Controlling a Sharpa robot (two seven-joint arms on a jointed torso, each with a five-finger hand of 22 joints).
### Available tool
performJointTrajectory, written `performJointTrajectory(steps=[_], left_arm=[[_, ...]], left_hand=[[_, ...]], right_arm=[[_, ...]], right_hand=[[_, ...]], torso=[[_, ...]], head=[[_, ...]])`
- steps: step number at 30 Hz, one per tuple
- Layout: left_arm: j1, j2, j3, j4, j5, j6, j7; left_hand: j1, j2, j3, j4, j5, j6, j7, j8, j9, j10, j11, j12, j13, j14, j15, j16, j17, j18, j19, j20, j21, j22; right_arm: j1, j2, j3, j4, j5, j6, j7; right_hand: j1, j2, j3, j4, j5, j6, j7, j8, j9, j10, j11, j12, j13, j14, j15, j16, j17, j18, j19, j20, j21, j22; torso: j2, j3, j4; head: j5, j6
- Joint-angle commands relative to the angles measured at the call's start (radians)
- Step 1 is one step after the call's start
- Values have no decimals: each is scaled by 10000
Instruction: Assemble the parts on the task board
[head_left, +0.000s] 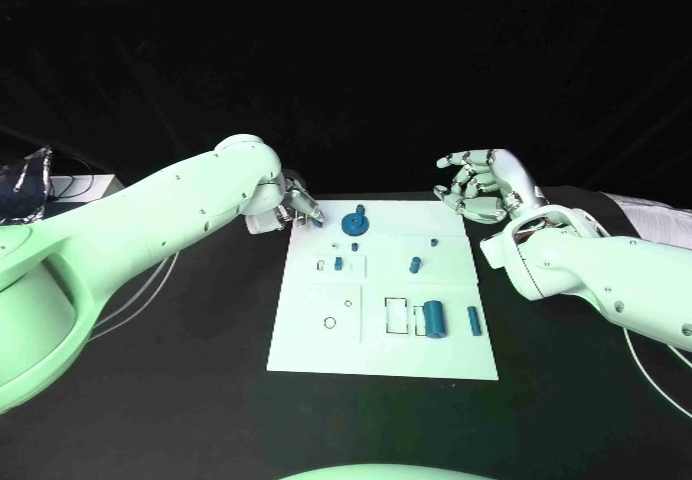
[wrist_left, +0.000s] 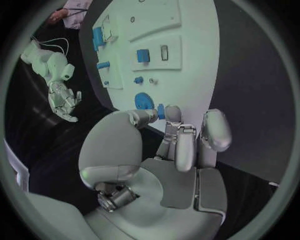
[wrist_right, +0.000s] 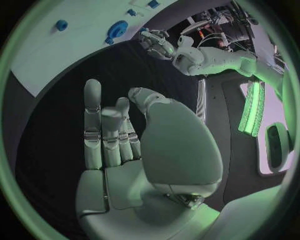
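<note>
Board (head_left: 325, 345), a white plate, is laid in the middle of the black table (head_left: 173, 410), its far edge reaching between the two hands. Near its far edge, toward the left corner, a round blue disc (head_left: 355, 223) with a knob is seated. Just behind the middle, a small blue peg (head_left: 339, 264) is seen on the left side and another peg (head_left: 414, 265) on the right side. Toward the near right corner, a thick blue cylinder (head_left: 436, 319) is laid beside an outlined slot, and a thinner blue pin (head_left: 473, 320) lies just beside it, closer to the right edge. A small ring outline is marked near the left edge.

At the far left corner of the board, the left hand (head_left: 293, 205) is held low, with its fingertips (wrist_left: 172, 113) right at the board's edge and close to the disc (wrist_left: 143, 101); whether they touch the board cannot be told. A small blue part is grasped by it, at its fingertips. The right hand (head_left: 479, 185) is held beyond the far right corner, off the board and over the table, released, with fingers loosely spread and nothing in them; in the right wrist view its fingers (wrist_right: 92, 125) are seen extended side by side over the dark surface.

Cables (head_left: 65, 185) are seen at the table's far left edge. Nothing lies between either hand and the parts. The room behind is dark.
</note>
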Motion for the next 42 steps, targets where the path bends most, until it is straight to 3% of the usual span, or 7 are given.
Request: performJointTrajectory(steps=[1,7,16,19,28,42], left_arm=[[-80,-310,-5,615,409,-785,-210],[-402,-1172,-16,2056,247,-1469,-329],[-909,-1970,-24,3516,-105,-2051,-352],[-1050,-2055,-24,3755,-219,-2186,-332],[-1318,-2043,-24,4181,-367,-2194,-233],[-1410,-1839,-51,4141,-751,-1838,-139]], left_hand=[[-119,-9,1787,-1719,57,84,-32,43,18,63,-5,67,24,697,-56,47,1768,-56,90,-6,54,29],[-230,-60,1913,-1821,212,166,-61,73,41,183,-35,98,63,722,-85,67,1811,-73,154,-33,116,107],[-318,-115,1998,-1886,319,248,-92,88,49,228,-66,38,-33,744,-113,82,1849,-89,212,-58,170,178],[-352,-135,2041,-1910,359,285,-107,91,51,279,-81,35,-31,757,-128,92,1872,-97,242,-72,198,215],[-380,-151,2073,-1929,390,313,-119,94,52,324,-94,35,-26,766,-140,100,1890,-103,266,-83,220,244],[-394,-162,2086,-1939,403,322,-123,93,53,326,-98,17,-54,771,-145,104,1899,-98,255,-89,207,224]], right_arm=[[4,-44,5,-18,156,-145,474],[1,-127,1,-68,210,-255,839],[-14,-182,-21,-137,169,-273,959],[-22,-177,-26,-154,157,-254,948],[-48,-157,-34,-190,73,-181,884],[-53,-153,-36,-191,48,-24,731]], right_hand=[[-79,-14,27,-44,58,25,60,35,12,-23,-19,-25,-22,41,7,-73,-47,126,57,-16,-67,-16],[26,15,162,-156,179,41,69,55,38,-45,-20,-39,-103,36,-2,-201,-67,125,79,-32,-120,-50],[37,2,282,-233,221,45,84,65,59,-92,-7,-112,-229,-120,4,-720,-478,116,62,-39,-182,-78],[30,-1,292,-237,226,43,85,65,62,-97,-5,-122,-246,-131,5,-763,-503,115,58,-38,-192,-82],[1,-11,316,-245,243,28,90,61,66,-111,1,-149,-294,-173,11,-914,-603,112,42,-36,-222,-97],[-88,-17,336,-227,295,-4,98,50,73,-121,11,-177,-365,-202,22,-1097,-700,109,25,-26,-273,-125]], torso=[[-84,-32,102],[-161,-79,167],[-220,-141,244],[-218,-149,239],[-190,-117,189],[-193,-95,204]], head=[[-62,-64],[-88,-152],[-102,-217],[-83,-229],[-53,-248],[-69,-306]])
